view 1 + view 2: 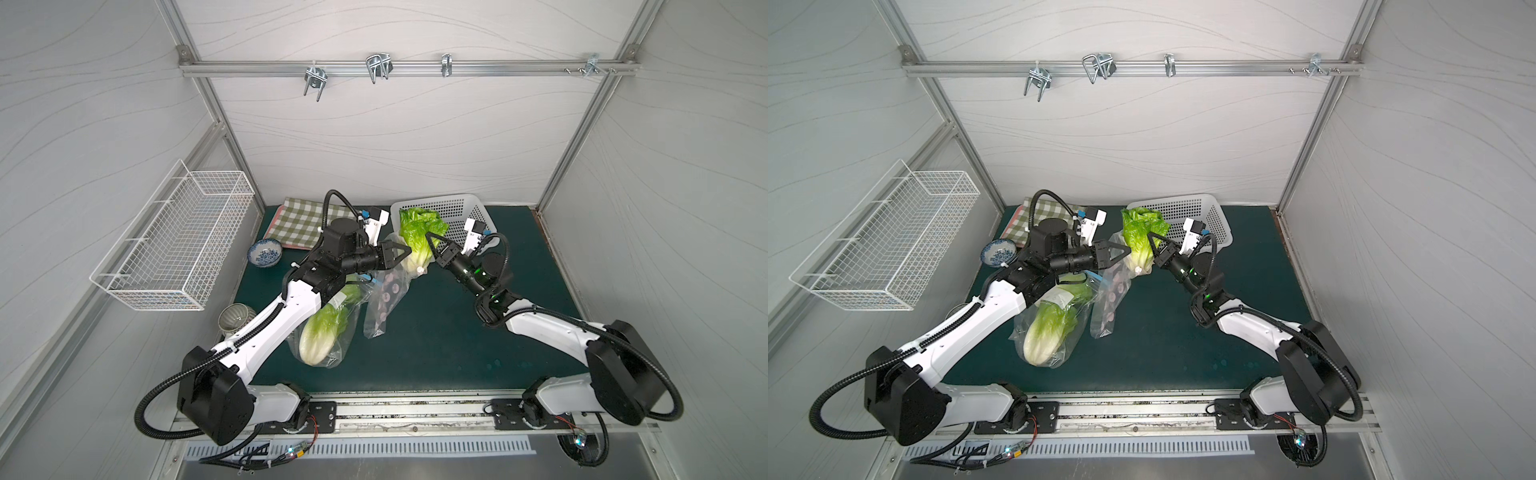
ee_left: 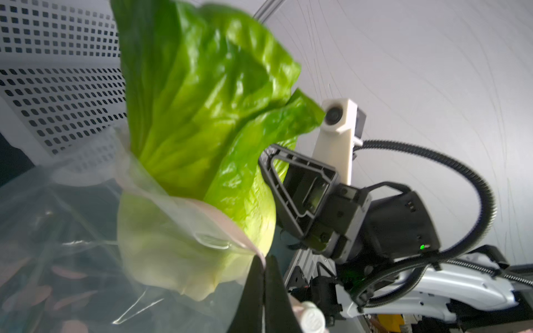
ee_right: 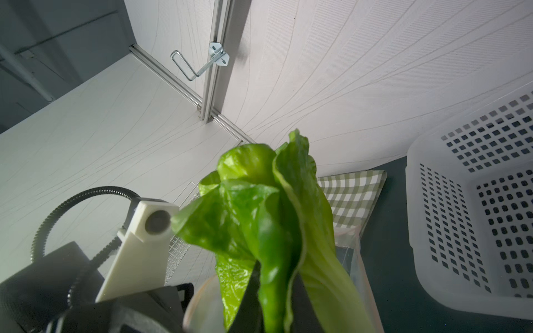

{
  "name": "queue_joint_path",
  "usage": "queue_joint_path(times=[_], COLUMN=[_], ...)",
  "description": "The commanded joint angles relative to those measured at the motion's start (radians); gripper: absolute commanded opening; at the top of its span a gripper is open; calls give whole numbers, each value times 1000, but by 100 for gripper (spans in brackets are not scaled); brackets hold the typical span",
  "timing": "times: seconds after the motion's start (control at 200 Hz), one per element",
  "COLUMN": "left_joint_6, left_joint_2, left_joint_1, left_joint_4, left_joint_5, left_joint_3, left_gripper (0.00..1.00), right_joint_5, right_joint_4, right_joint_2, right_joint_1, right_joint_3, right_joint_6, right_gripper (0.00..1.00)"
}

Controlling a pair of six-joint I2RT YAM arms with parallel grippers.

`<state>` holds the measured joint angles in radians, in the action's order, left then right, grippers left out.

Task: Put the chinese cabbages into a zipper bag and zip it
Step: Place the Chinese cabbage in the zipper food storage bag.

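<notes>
A chinese cabbage (image 1: 417, 232) (image 1: 1140, 232) stands upright between the arms, its pale base sunk in the mouth of a clear zipper bag (image 1: 384, 299) (image 1: 1111, 299) with pink spots, which hangs down to the mat. My left gripper (image 1: 408, 250) (image 2: 264, 259) is shut on the bag's pink rim. On the cabbage's other side, my right gripper (image 1: 428, 236) (image 3: 274, 288) is shut on a green leaf of the cabbage (image 3: 259, 216). The white slider (image 1: 420, 270) sits just under the base. A second chinese cabbage (image 1: 322, 336) (image 1: 1046, 336) lies in clear plastic under the left arm.
A white perforated basket (image 1: 457, 208) (image 3: 476, 201) stands at the back right and a green checked cloth (image 1: 299, 224) at the back left. A blue-patterned bowl (image 1: 265, 252) and a striped cup (image 1: 237, 318) sit by the left wall, under a wire basket (image 1: 178, 249).
</notes>
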<state>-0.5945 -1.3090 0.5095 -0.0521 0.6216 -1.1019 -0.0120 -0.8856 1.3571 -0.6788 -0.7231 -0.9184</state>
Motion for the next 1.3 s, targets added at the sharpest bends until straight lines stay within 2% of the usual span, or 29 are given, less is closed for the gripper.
queue_joint_path(times=[0.0,0.09,0.185,0.36,0.4,0.52,0.615,0.75,0.855,1.121,1.296], left_joint_6=[141,148,132,90,85,115,152,242,289,366,362], left_joint_2=[28,39,41,53,56,46,60,116,141,150,190], left_joint_1=[22,27,23,-23,-30,-32,-32,-32,-32,-32,-37], left_joint_4=[3,29,66,114,126,131,147,123,123,37,89], left_joint_5=[105,130,116,99,110,140,145,144,141,146,141], left_joint_3=[14,32,35,48,46,21,36,89,130,109,175], left_gripper=[1,2,2,2,2,2,1,1,0,0,0], right_joint_5=[116,215,246,166,138,11,-52,-73,-152,-307,-413], right_joint_4=[67,-231,-495,-489,-454,-277,-164,-54,46,395,657], right_joint_2=[-50,1,107,111,101,81,57,5,-32,-144,-142], right_joint_1=[-52,-129,-190,-237,-238,-232,-231,-198,-151,-55,3], right_joint_3=[-17,63,92,85,82,51,46,81,79,-3,-119], right_joint_6=[37,174,243,381,400,403,404,364,323,325,333], right_gripper=[0,4,5,6,8,23,29,34,39,46,48])
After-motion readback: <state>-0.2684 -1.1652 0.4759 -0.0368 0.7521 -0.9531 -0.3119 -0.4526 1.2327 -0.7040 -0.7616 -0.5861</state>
